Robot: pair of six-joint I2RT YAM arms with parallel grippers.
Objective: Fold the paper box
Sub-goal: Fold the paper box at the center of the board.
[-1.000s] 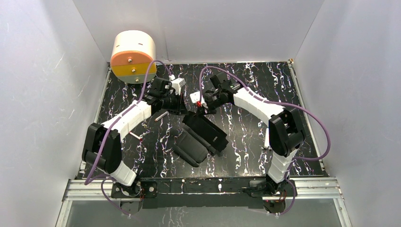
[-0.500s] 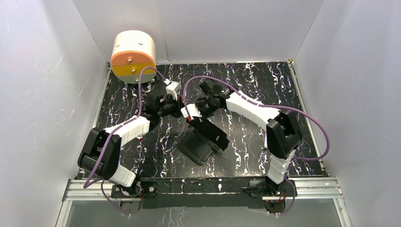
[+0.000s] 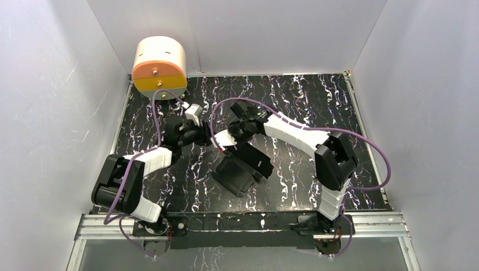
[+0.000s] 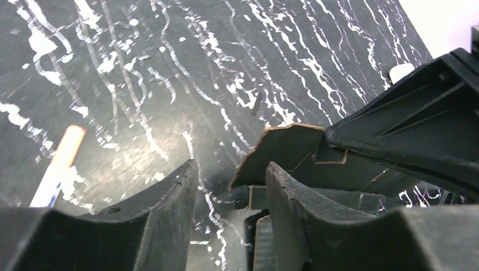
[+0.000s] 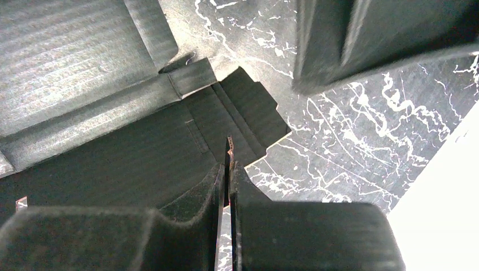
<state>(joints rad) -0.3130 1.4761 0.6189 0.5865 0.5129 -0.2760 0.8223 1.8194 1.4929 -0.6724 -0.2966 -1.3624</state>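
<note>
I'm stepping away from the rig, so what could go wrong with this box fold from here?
The right end effector pinches only a thin edge of the paper box, so it might slip out or tear. The left end effector stands open beside it, gripping nothing, so the box may slide or spring open.

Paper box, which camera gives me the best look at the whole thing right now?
Top external: it alone takes in nearly the whole paper box, though small and dark. Right wrist shows only creased panels and a flap, close up; left wrist only a raised flap and parts of other panels.
</note>
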